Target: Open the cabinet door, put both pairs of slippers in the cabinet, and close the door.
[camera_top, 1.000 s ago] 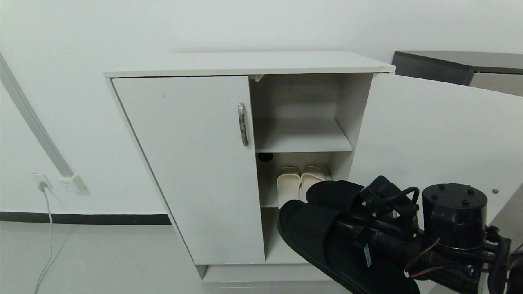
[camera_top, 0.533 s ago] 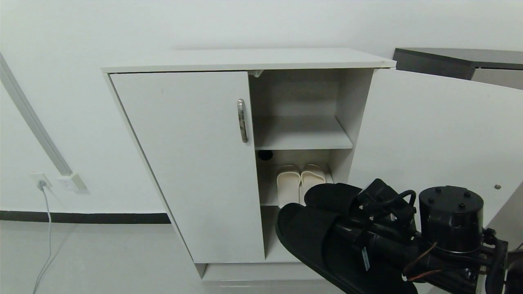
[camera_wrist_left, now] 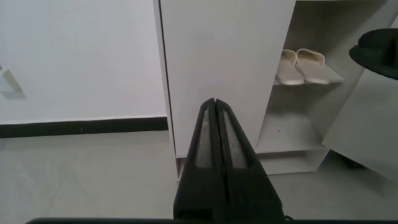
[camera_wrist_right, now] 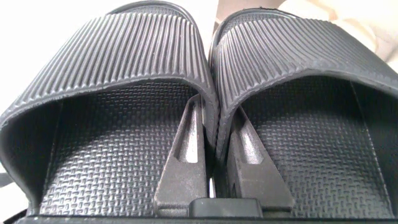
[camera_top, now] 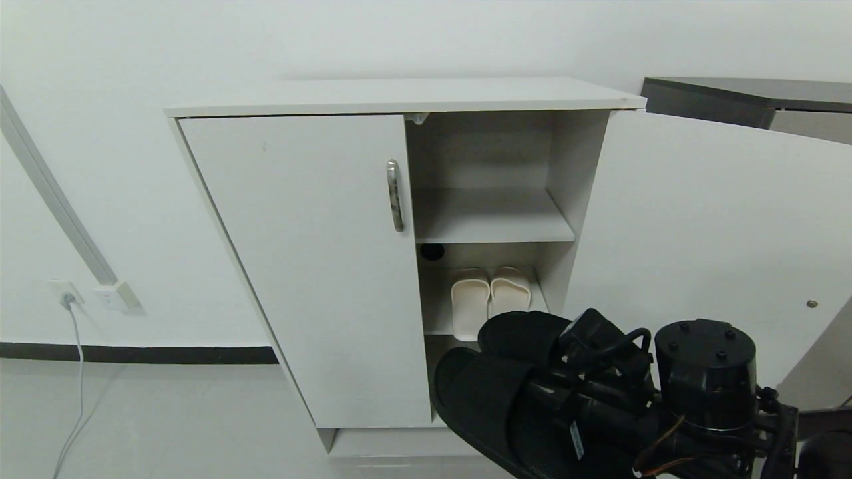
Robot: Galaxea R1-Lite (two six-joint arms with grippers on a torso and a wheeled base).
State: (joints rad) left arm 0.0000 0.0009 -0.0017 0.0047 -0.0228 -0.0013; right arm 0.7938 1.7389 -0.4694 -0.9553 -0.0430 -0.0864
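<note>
While the cabinet [camera_top: 399, 96] stands with its right door [camera_top: 699, 233] swung wide, the right gripper [camera_wrist_right: 214, 109] holds a pair of black slippers [camera_top: 499, 392] in the air just in front of the opening, level with the lowest compartment and outside it. One finger sits inside each slipper, pinching the two adjoining side walls together so the pair hangs side by side. Their straps are ribbed and their footbeds carry a fine cross-hatched grain. A white pair [camera_top: 489, 299] lies side by side on the second shelf down. The left door [camera_top: 306, 266], with its metal handle [camera_top: 395, 195], is shut. The left gripper [camera_wrist_left: 215, 104], fingers pressed together with nothing between them, hangs well back from the cabinet above the floor.
</note>
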